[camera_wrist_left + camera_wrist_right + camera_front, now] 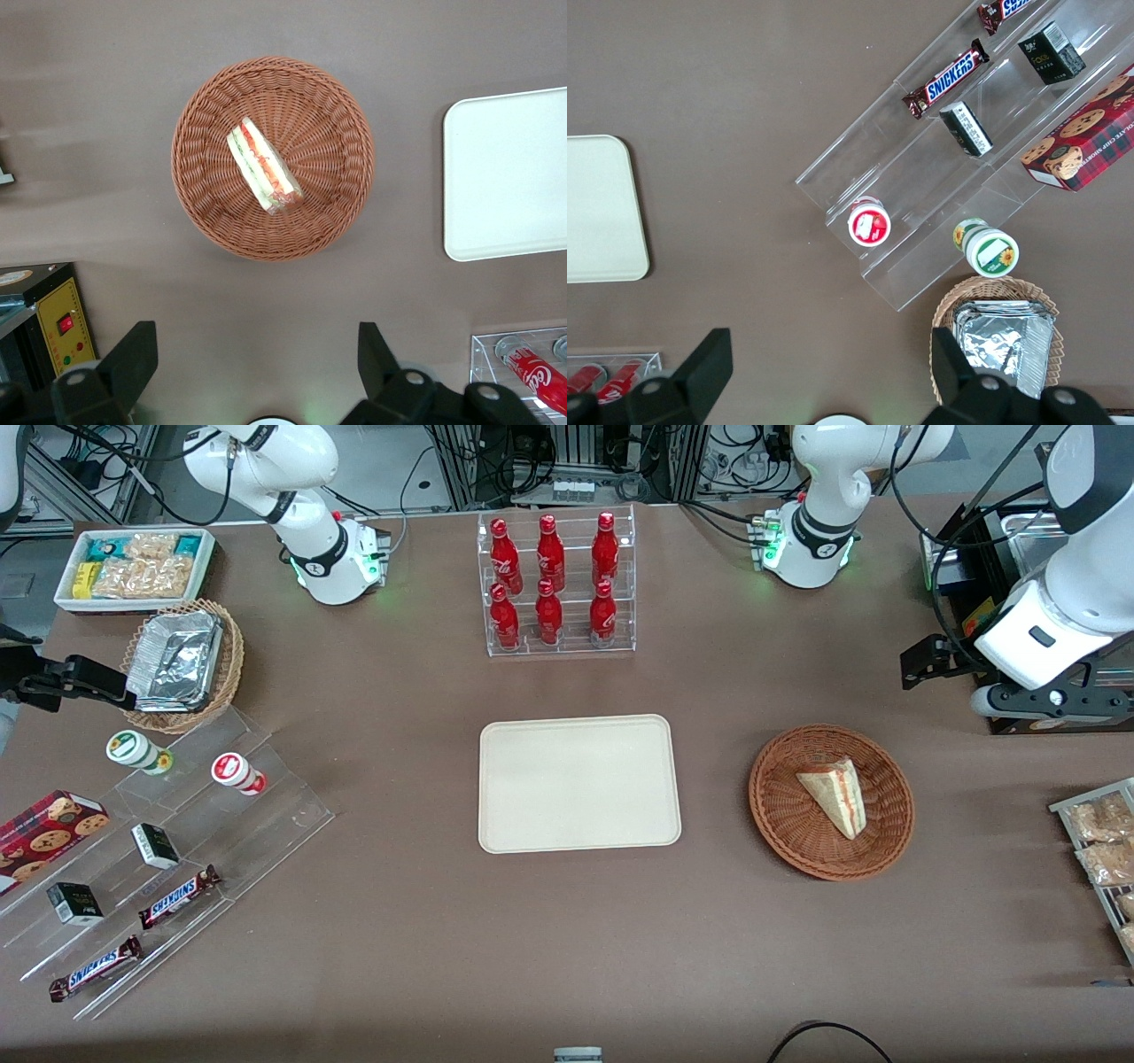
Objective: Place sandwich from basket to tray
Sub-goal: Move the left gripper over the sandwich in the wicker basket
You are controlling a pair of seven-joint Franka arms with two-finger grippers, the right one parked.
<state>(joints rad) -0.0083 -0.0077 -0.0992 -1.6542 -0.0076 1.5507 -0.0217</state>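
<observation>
The sandwich (837, 793), a pale wedge with red, orange and green filling along its cut edge, lies in the round reddish-brown wicker basket (771, 815). The cream tray (576, 784) lies bare beside the basket, toward the parked arm's end of the table. My left gripper (926, 662) hangs high above the table, farther from the front camera than the basket and apart from it. In the left wrist view the gripper (255, 341) is open and empty, with the sandwich (263, 168), the basket (204, 124) and part of the tray (505, 177) below it.
A clear rack of red bottles (554, 584) stands farther from the front camera than the tray. A black box with a yellow label (53, 328) sits close to the gripper. A rack of bagged snacks (1103, 841) lies at the working arm's end.
</observation>
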